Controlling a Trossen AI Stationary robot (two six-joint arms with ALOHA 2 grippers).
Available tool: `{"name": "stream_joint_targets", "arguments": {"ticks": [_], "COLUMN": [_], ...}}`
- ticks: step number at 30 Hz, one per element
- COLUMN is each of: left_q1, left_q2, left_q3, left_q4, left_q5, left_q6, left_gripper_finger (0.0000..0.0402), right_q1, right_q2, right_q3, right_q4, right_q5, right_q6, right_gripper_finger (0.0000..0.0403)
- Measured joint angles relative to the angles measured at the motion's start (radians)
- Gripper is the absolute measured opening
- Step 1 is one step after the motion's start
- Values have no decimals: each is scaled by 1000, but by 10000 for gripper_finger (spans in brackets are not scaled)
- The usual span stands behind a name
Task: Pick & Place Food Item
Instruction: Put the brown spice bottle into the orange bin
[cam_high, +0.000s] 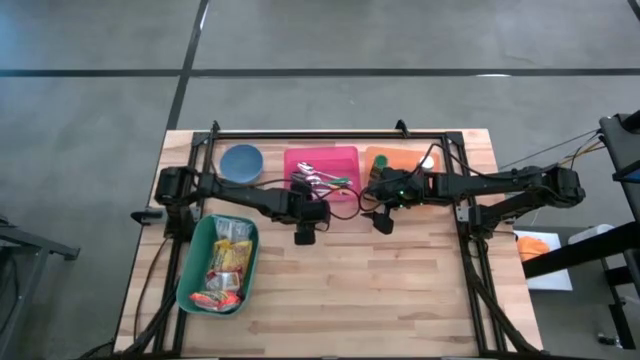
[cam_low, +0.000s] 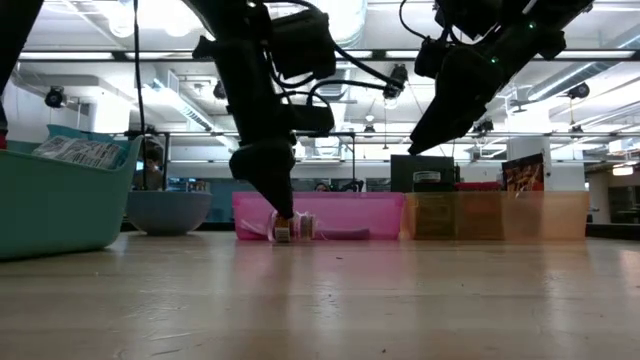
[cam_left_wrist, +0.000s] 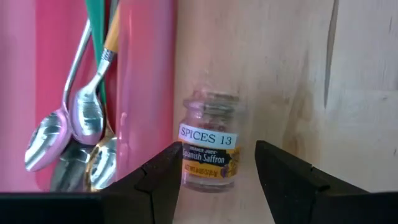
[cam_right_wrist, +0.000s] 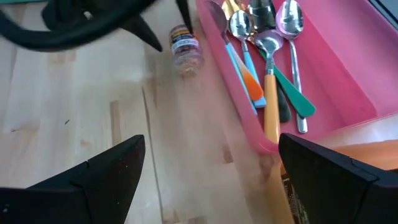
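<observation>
While I look down from the high view, I see the left gripper (cam_high: 306, 226) just off the front wall of the pink tray (cam_high: 343, 157), near the middle of the wooden table (cam_high: 400, 290). The right gripper (cam_high: 381, 213) waits close by, over the front of the orange tray (cam_high: 385, 156). A blue bowl (cam_high: 241, 161) sits by the back edge, and a teal bin (cam_high: 196, 262) of packaged snacks (cam_high: 228, 268) sits toward the front-left corner. I judge it to be the drop-off.

From the low view, I see the left gripper (cam_low: 275, 205) pointing steeply down, its tips right at a small spice jar (cam_low: 283, 229) lying on its side on the table just in front of the pink tray (cam_low: 350, 215). The right gripper (cam_low: 425, 135) hangs well above the boards.

Through the left wrist view, the jar (cam_left_wrist: 209, 150) lies on its side, labelled Spanish saffron, just beside the pink tray's wall (cam_left_wrist: 146, 74); spoons (cam_left_wrist: 78, 134) lie inside the tray. My left fingers (cam_left_wrist: 158, 180) are spread to either side of the jar, not yet clamped. I judge they straddle it so a squeeze will catch its body squarely, though the tray wall leaves one finger little room.

Through the right wrist view, the jar (cam_right_wrist: 185, 45) shows beside the tray, with the cutlery (cam_right_wrist: 267, 56) inside; the right fingers (cam_right_wrist: 99, 171) stand wide apart and hold nothing.
</observation>
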Motion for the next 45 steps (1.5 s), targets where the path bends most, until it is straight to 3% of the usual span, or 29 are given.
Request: {"name": "stream_joint_targets", "arguments": {"ticks": [9,19,25,35,45], "left_q1": [36,50,50,29,4], "left_q2": [14,28,29,79,95], "left_q3": [-2,-5,-5,-6,4], "left_q4": [4,49,52,60,65], "left_q5": [58,107,112,111,99], "left_q6": [11,15,-42,5,44], "left_gripper_finger": [205,269,278,249,177], "right_q1": [17,17,17,24,28], "right_q2": [0,1,1,1,1], "right_q3": [0,0,0,0,0], "right_q4": [0,1,3,5,6], "right_q5": [0,0,0,0,0], "right_q6": [-7,-5,-5,-5,-8], "right_gripper_finger": [365,365,365,365,365]}}
